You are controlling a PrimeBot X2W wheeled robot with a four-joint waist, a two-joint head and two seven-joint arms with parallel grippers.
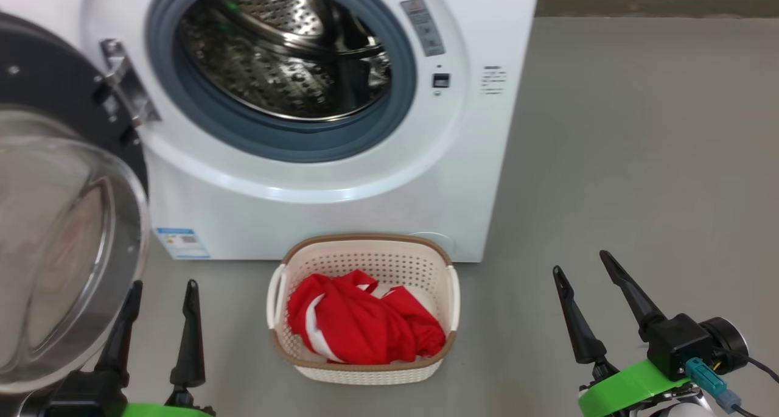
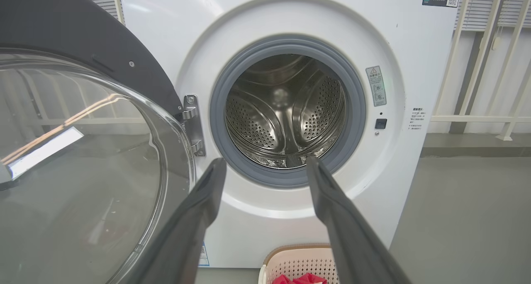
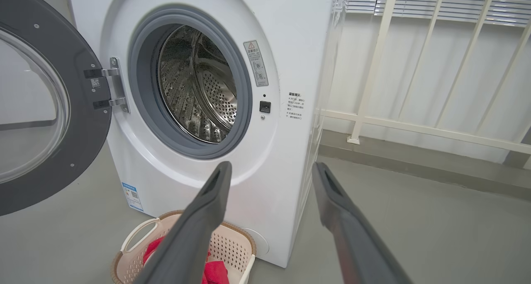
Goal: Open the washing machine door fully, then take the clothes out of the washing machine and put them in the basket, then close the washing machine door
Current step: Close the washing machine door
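We saw the clothes (image 1: 365, 325) heaped in the basket (image 1: 377, 262) before the washing machine (image 1: 341, 216), its door (image 1: 42, 70) wide open; our left end effector (image 1: 164, 283) and right end effector (image 1: 579, 262) stood spread, empty.

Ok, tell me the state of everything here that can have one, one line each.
Door: open wide.
Drum: looks empty.
Basket: upright on the floor, holding the clothes.
Clothes: bunched in the basket.
Left gripper: open, empty.
Right gripper: open, empty.
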